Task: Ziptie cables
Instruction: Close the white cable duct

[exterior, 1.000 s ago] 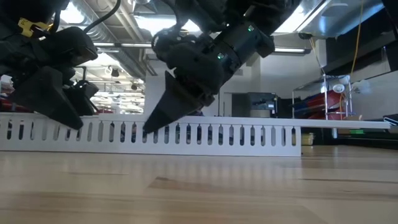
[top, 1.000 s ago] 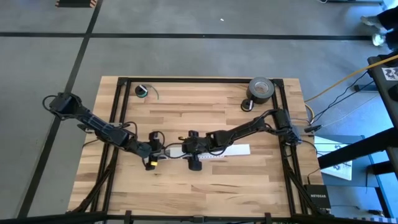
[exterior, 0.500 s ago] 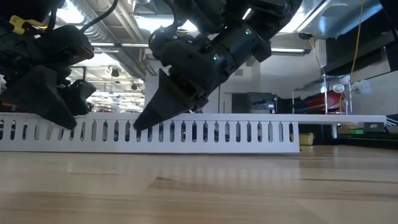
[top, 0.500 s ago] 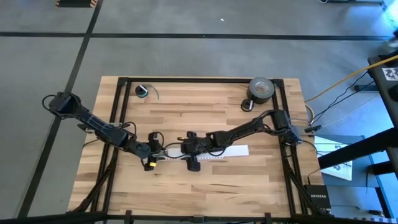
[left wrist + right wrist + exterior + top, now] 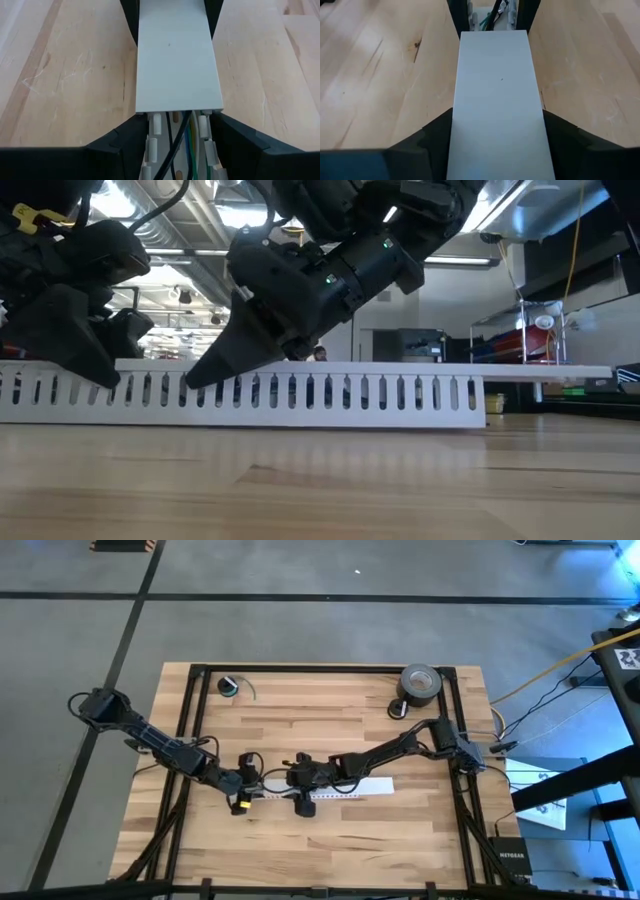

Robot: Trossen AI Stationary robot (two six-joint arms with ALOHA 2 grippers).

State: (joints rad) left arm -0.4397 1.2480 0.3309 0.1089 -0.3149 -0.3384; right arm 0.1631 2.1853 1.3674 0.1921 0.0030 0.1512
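A long white slotted duct point(image 5: 380, 395) lies flat along the middle of the table. Several cables point(image 5: 186, 135), black, green and yellow, run inside it. A flat white lid point(image 5: 497, 100) lies on top of the duct. My left gripper point(image 5: 258, 786) is shut on the duct's left end. Just to its right, my right gripper point(image 5: 283, 780) is shut on the lid, and the two grippers face each other along the duct. A ziptie is out of view. My left gripper pinches the duct's left end by its two slotted side walls point(image 5: 152, 145), one finger point(image 5: 120, 145) on each side. It comes slanting down from the table's left, its fingers along the duct. The duct rests on the table. My right gripper pinches the lid's two long edges point(image 5: 540, 125) between its fingers point(image 5: 435, 135), near the lid's left end. It comes slanting down from the table's right, its fingers along the lid. The lid lies on the duct's top.
A grey tape roll point(image 5: 420, 683) stands at the far right, and a small coil with a green wire point(image 5: 229, 687) lies at the far left. Black frame rails point(image 5: 180, 740) run along the table's sides. Bare wood point(image 5: 320, 850) lies toward the near edge.
My right gripper has gone toward the table's left and tipped closer to level, nearing my left gripper. The lid has slid left along the duct with it, so its right end has drawn in. The duct has stayed in place.
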